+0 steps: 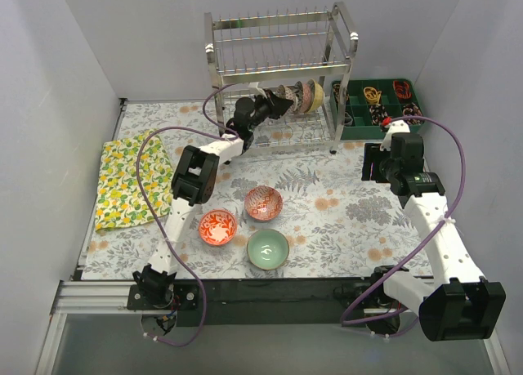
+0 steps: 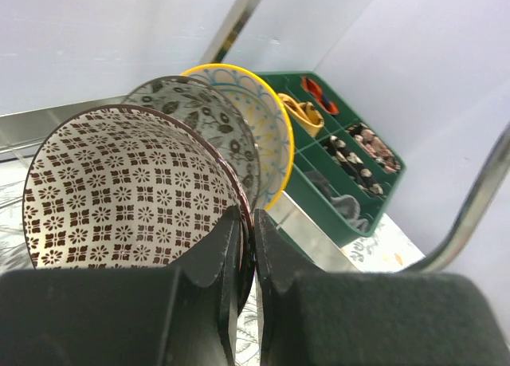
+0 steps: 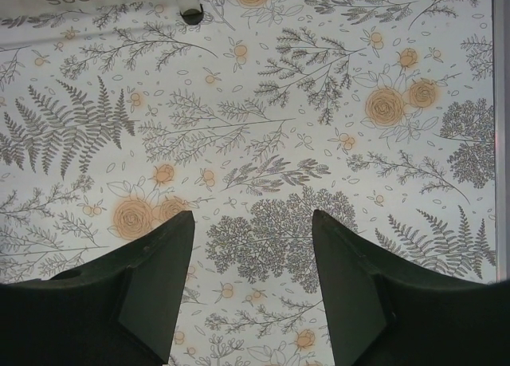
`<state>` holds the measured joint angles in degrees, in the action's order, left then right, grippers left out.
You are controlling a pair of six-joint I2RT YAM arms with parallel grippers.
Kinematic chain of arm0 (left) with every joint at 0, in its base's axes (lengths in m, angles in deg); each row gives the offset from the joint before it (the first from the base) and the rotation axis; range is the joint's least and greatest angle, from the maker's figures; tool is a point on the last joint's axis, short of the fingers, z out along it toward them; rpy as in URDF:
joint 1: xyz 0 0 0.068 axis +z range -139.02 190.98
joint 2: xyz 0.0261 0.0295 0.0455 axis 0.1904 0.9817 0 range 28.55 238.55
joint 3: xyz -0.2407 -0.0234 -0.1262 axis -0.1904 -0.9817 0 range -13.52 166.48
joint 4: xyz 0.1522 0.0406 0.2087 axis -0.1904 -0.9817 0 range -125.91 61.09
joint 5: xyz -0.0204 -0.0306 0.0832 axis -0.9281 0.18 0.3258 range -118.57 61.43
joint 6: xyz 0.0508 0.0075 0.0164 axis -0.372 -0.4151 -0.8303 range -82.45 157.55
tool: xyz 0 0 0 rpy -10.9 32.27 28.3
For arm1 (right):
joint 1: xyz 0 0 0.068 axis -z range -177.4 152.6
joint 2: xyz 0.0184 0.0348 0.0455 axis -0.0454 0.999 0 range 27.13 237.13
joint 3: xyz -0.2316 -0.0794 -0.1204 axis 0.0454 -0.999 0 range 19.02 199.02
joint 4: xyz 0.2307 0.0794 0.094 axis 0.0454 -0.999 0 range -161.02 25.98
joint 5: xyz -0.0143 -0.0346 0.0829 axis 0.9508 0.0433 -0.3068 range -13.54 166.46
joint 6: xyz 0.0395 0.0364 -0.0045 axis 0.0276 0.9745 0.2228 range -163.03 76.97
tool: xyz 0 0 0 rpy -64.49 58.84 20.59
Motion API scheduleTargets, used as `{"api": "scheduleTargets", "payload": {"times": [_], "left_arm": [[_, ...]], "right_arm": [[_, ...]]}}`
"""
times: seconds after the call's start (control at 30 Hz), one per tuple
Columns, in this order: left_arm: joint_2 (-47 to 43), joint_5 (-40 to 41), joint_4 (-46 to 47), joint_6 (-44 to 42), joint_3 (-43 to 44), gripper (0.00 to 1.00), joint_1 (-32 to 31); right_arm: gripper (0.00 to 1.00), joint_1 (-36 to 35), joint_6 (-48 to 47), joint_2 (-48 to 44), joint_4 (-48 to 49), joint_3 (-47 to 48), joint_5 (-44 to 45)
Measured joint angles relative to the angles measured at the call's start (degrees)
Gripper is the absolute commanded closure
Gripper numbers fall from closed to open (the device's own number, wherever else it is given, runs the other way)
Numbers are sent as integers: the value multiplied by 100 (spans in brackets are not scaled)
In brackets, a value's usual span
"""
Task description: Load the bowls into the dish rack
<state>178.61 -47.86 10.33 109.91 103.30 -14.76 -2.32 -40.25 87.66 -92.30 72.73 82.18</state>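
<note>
Rim of brown-and-white bowl (image 2: pixel 119 190) tight in left claw (image 2: pixel 247 216) inside dish rack (image 1: pixel 282 69); right claw (image 3: pixel 253 216) agape.

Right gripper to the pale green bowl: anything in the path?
Nothing visible. The right gripper hangs open over bare tablecloth, and only cloth lies between it and the pale green bowl. The pink-red bowl sits farther back, off that line.

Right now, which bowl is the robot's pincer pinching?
The brown-and-white patterned bowl: the left pincer grips its rim at the dish rack. Two others stand free behind it; three sit on the table.
</note>
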Motion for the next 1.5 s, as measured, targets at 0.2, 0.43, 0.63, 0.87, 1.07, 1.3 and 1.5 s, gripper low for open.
{"api": "scheduleTargets", "payload": {"times": [0.2,0.43,0.63,0.87,1.07,1.3,1.5], "left_arm": [[208,-240,205,208,214,100,13],[623,-76,328,245,754,100,-13],[632,7,313,286,776,86,-13],[743,-136,352,466,824,82,48],[802,-326,337,621,769,66,186],[811,-289,208,699,741,64,273],[811,-249,208,728,702,75,275]], "right_arm": [[32,0,4,15,149,-129,-39],[32,0,7,17,238,-404,-105],[32,0,11,0,409,-516,-140],[32,0,13,-31,450,-664,-140],[32,0,24,-146,479,-780,-151],[32,0,22,-157,487,-782,-153],[32,0,24,-164,487,-782,-166]]}}
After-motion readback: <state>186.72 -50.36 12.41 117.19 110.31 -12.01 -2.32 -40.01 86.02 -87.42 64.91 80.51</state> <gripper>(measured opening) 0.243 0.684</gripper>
